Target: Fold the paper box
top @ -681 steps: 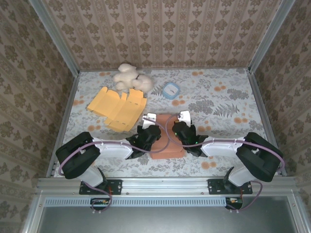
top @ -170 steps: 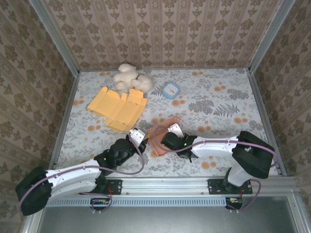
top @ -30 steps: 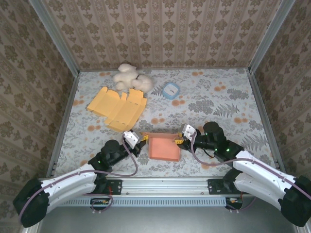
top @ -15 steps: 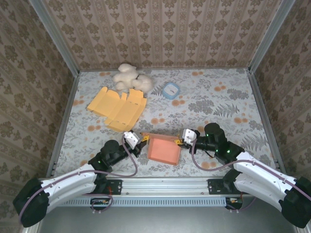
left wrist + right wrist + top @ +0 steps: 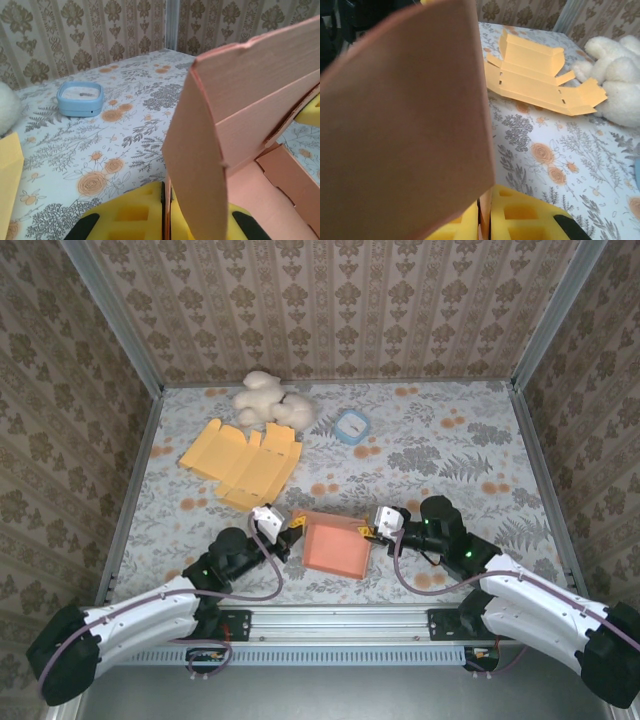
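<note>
Now, left end effector (image 5: 290, 537) and right end effector (image 5: 368, 531) each pinch the paper box (image 5: 336, 546); we should raise both walls evenly

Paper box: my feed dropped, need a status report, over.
Left gripper shut on paper box, left edge; right gripper shut, right edge. Box partly folded. Yellow cardboard apart, farther back.

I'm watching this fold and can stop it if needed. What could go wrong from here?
The left hand and right hand each pinch a thin wall of the paper box from opposite sides. Pulling apart could tear a flap or flatten the box. In the left wrist view the pinched panel curves, so it might crease off its fold line or slip out of the grip.
</note>
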`<state>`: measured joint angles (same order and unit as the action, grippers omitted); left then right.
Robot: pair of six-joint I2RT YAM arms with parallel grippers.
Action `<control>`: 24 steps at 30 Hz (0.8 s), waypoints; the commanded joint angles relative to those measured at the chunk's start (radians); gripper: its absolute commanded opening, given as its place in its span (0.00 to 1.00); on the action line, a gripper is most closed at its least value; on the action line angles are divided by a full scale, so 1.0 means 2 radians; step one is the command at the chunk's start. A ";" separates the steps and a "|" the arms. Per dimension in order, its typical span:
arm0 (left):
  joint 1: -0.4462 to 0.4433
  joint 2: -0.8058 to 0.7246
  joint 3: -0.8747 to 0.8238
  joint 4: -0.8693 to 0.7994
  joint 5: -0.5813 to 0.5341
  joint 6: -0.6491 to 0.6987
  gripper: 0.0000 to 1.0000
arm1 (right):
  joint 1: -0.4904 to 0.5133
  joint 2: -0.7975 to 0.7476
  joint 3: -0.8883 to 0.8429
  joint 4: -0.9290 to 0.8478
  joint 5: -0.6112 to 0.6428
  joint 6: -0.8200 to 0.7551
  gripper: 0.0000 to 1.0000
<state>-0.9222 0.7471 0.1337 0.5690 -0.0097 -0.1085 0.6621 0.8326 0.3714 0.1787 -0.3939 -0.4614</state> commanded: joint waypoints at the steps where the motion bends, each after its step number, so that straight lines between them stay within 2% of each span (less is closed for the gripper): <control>1: 0.002 0.018 0.024 0.015 -0.037 -0.059 0.10 | 0.009 0.008 -0.016 0.030 0.059 0.007 0.12; 4: 0.001 0.048 0.032 0.036 -0.042 -0.076 0.10 | 0.021 0.020 -0.018 0.046 0.084 0.005 0.15; 6: 0.000 0.074 0.038 0.055 -0.050 -0.073 0.10 | 0.028 0.029 -0.015 0.045 0.093 0.001 0.21; 11: 0.000 0.152 0.069 0.098 -0.088 -0.008 0.02 | 0.031 0.035 0.005 0.019 0.105 0.005 0.31; 14: 0.002 0.195 0.081 0.143 -0.090 0.043 0.00 | 0.032 0.030 0.014 0.000 0.128 0.007 0.33; 18: 0.004 0.235 0.086 0.203 -0.059 0.101 0.00 | 0.032 0.035 0.023 -0.016 0.156 0.005 0.34; 22: 0.004 0.289 0.070 0.279 -0.035 0.118 0.00 | 0.032 0.051 0.020 -0.009 0.165 0.006 0.33; 24: 0.002 0.324 0.063 0.319 -0.044 0.114 0.00 | 0.033 0.057 0.017 -0.001 0.169 0.010 0.32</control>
<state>-0.9188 1.3342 0.2790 1.0245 -0.1272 0.0715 0.7185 0.9310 0.3878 0.1753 -0.0944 -0.4568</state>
